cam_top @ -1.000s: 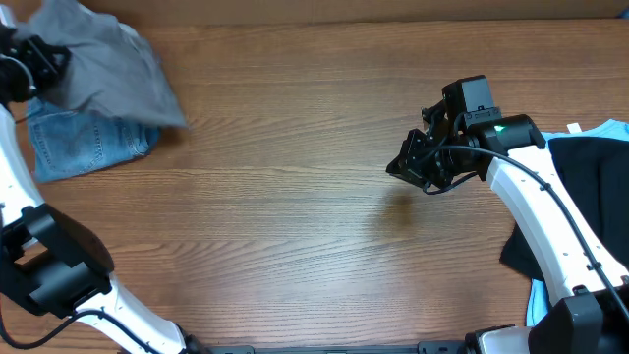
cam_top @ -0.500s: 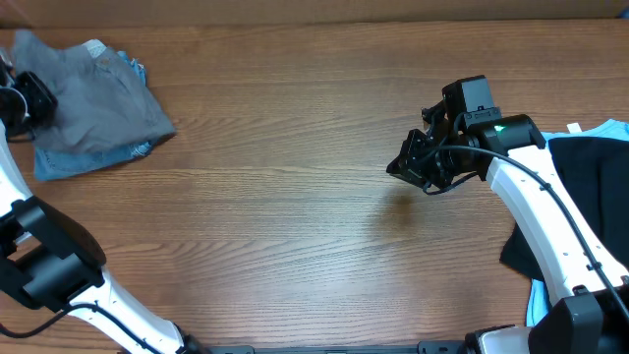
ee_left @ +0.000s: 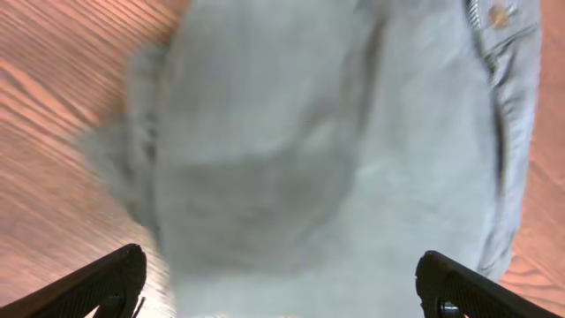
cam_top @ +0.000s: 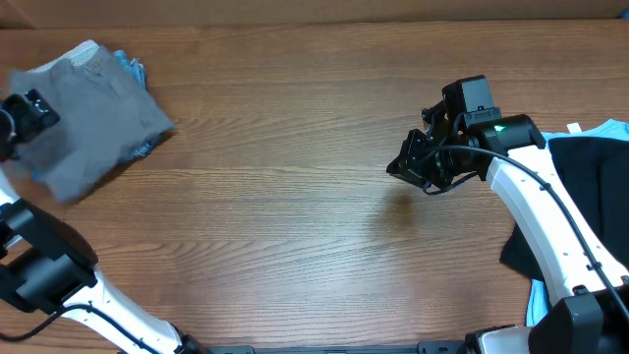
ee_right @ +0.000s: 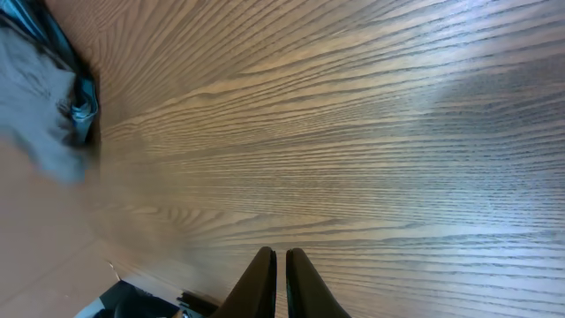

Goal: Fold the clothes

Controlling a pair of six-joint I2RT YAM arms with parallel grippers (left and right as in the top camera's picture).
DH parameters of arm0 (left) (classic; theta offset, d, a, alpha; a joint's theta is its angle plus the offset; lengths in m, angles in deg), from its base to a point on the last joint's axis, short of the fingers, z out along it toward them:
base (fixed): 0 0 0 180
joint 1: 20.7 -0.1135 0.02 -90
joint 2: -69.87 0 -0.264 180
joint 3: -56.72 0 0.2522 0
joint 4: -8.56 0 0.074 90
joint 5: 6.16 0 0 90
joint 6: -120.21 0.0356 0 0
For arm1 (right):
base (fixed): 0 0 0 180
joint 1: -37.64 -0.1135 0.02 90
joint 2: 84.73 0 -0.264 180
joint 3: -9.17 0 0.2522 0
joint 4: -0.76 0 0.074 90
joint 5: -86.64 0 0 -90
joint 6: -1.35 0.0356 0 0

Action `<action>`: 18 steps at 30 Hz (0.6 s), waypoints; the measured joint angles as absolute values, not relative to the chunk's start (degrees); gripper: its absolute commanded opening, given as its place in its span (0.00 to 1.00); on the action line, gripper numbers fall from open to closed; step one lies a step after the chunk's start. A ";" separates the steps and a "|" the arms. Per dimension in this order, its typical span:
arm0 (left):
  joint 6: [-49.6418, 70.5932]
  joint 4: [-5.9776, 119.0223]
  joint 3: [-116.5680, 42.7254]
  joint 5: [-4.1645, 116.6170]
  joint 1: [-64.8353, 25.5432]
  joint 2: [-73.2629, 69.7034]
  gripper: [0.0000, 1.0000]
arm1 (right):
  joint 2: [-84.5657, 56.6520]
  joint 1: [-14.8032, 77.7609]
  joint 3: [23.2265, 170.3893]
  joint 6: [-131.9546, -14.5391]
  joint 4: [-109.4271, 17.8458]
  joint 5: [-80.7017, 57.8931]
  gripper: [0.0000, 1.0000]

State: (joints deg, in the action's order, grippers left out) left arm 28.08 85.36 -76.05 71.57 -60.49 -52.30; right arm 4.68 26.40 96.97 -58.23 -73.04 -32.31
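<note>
Grey shorts (cam_top: pixel 93 113) lie folded at the far-left corner of the bench (cam_top: pixel 295 246), covering blue denim (cam_top: pixel 131 71); their near edge is blurred. Left claw (ee_left: pixel 282 287) released, fingers wide over the shorts. Right claw (ee_right: pixel 280 258) clenched, empty, above bare bench mid-right.

Seen from straight above: the whole wooden table (cam_top: pixel 295 197), edge to edge. From the left wrist, pointed down and close over the grey shorts (ee_left: pixel 335 159), left gripper (ee_left: pixel 281 283) spread wide at the lower edge. From the right wrist, angled low across bare boards past the closed right gripper (ee_right: pixel 281 256) — same shorts far ahead of the fingers, common to all three views.
</note>
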 measured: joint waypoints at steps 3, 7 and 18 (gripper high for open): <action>28.08 88.05 -80.29 70.06 -61.19 -52.41 1.00 | 4.68 26.40 96.97 -58.25 -73.01 -32.31 0.09; 27.99 92.55 -88.94 65.93 -61.82 -52.41 0.40 | 4.68 26.40 96.97 -58.23 -72.99 -32.29 0.09; 28.45 94.02 -86.60 65.17 -56.29 -52.35 0.04 | 4.68 26.40 96.97 -58.25 -72.10 -32.29 0.09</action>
